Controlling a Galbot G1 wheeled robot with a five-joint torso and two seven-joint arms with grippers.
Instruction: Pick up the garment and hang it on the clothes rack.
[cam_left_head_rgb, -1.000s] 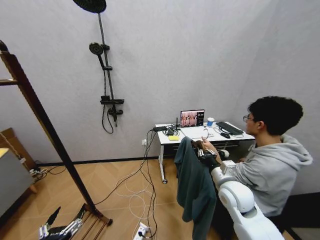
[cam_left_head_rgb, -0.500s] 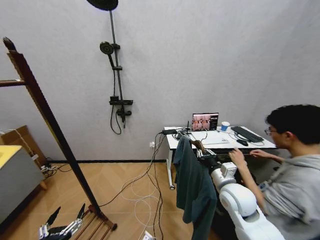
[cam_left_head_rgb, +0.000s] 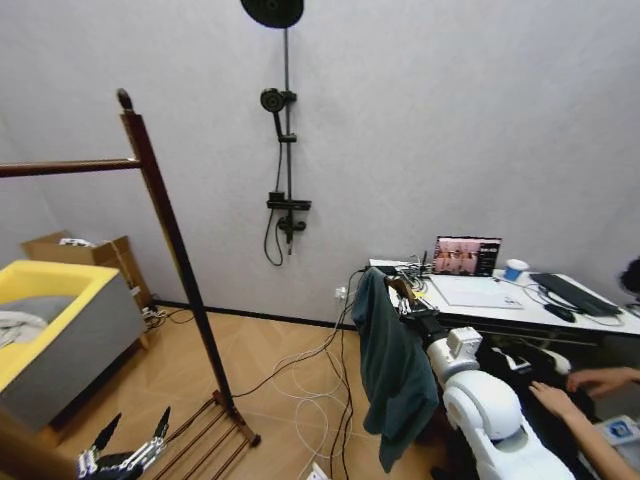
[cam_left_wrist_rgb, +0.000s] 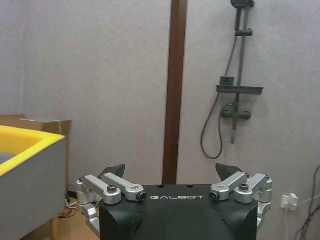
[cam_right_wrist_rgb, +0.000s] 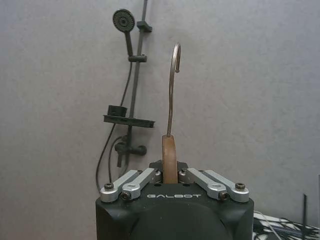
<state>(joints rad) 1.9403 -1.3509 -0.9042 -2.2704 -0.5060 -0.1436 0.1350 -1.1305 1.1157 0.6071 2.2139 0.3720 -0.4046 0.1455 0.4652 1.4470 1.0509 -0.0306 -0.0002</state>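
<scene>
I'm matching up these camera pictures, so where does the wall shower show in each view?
Head view: wall shower at top centre, between the clothes rack and the garment.
Left wrist view: wall shower beside the clothes rack post.
Right wrist view: wall shower beside the hanger.
Shared landmark: its dark shelf.

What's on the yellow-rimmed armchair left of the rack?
The yellow-rimmed armchair holds light crumpled cloth at its near end; its grey side hides anything deeper.

Our head view swung left: clothes rack (cam_left_head_rgb: 178, 270) w/ crossbar now well inside the pic, yellow-rimmed armchair (cam_left_head_rgb: 55, 330) came in, desk (cam_left_head_rgb: 500, 300) shifted right.
</scene>
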